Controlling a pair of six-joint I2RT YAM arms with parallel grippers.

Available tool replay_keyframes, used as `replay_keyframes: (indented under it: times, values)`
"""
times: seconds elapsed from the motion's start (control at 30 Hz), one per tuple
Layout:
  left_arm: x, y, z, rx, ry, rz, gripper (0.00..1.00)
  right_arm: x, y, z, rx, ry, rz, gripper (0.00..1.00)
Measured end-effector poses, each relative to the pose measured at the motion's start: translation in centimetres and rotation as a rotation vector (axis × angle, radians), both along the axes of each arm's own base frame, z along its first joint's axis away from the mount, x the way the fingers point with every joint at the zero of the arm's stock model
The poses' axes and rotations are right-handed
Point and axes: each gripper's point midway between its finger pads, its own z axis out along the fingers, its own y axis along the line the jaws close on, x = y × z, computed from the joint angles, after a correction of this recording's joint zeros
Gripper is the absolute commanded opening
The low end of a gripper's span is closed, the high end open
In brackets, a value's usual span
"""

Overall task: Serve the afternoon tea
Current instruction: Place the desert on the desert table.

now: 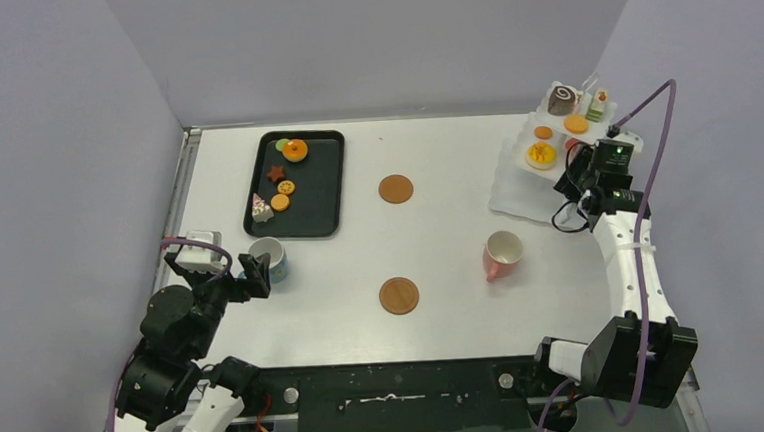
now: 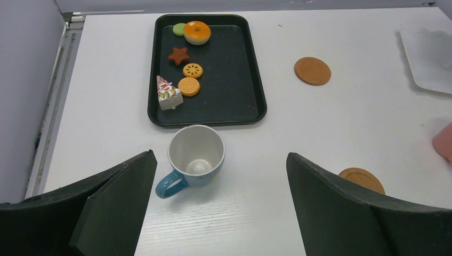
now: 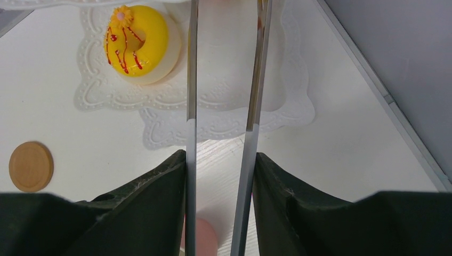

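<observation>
The blue cup [image 2: 196,154] stands upright just in front of my open left gripper [image 2: 219,154], a little left of the gap between its fingers and touching neither. On the black tray [image 2: 234,80] lie an orange doughnut [image 2: 196,32], a green disc [image 2: 179,29], a star cookie [image 2: 179,55], two round cookies [image 2: 188,86] and a cake slice [image 2: 168,94]. My right gripper [image 3: 221,153] is shut on the metal tongs [image 3: 191,80], whose blades reach over the white stand [image 3: 224,101] beside a yellow doughnut [image 3: 136,40]. The pink cup [image 1: 502,256] stands upright on the table.
Two round brown coasters [image 1: 395,188] [image 1: 399,295] lie mid-table. The stand's upper tier carries a chocolate roll [image 1: 561,98] and other small pastries. Grey walls close in the table on the left, back and right.
</observation>
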Motion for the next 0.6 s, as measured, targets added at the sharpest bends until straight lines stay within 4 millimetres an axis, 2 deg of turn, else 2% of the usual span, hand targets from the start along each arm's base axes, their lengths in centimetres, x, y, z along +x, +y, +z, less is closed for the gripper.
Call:
replay_keyframes:
  times: [0.23, 0.6]
  values:
    - [0.0, -0.2, 0.0, 0.000, 0.001, -0.008, 0.91, -1.0, 0.2, -0.2, 0.018, 0.033, -0.017, 0.42]
    - [-0.1, -0.4, 0.0, -0.002, 0.002, -0.023, 0.91, -3.6, 1.0, 1.3, 0.042, 0.025, -0.036, 0.40]
